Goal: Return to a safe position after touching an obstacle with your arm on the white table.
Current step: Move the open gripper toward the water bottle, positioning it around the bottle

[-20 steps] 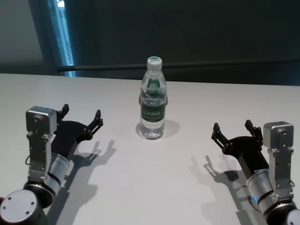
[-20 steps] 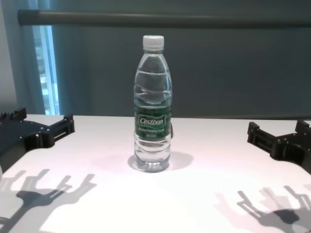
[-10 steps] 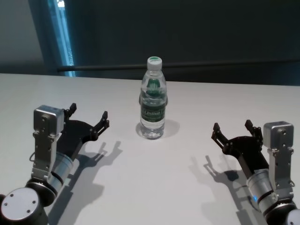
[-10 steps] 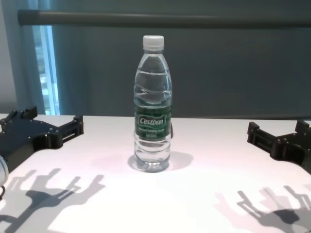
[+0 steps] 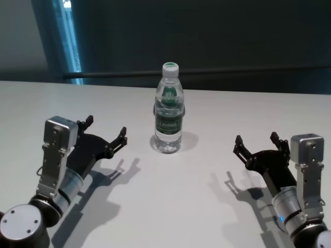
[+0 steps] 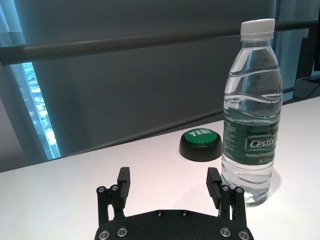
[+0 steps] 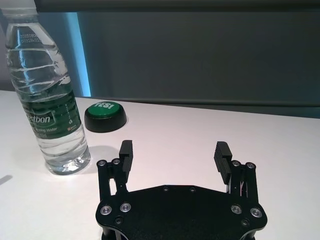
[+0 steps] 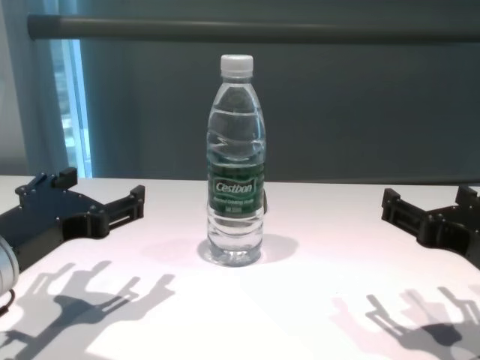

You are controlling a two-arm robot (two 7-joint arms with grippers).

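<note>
The obstacle, a clear water bottle [image 5: 168,110] with a white cap and green "Cestbon" label, stands upright on the white table [image 5: 170,201]; it also shows in the chest view [image 8: 236,165], the left wrist view [image 6: 251,115] and the right wrist view [image 7: 47,95]. My left gripper [image 5: 106,130] is open and empty, just left of the bottle and apart from it; it shows in the chest view [image 8: 101,195] and its own wrist view [image 6: 169,186]. My right gripper [image 5: 256,143] is open and empty, parked at the right, seen in the chest view [image 8: 427,202] and its own wrist view [image 7: 174,157].
A green push button on a black base [image 6: 201,144] lies on the table behind the bottle, also in the right wrist view [image 7: 105,116]. A dark rail [image 8: 255,28] and wall run behind the table's far edge.
My left gripper has moved right and slightly back, closer to the bottle, still open. The bottle and my right arm have not moved.
</note>
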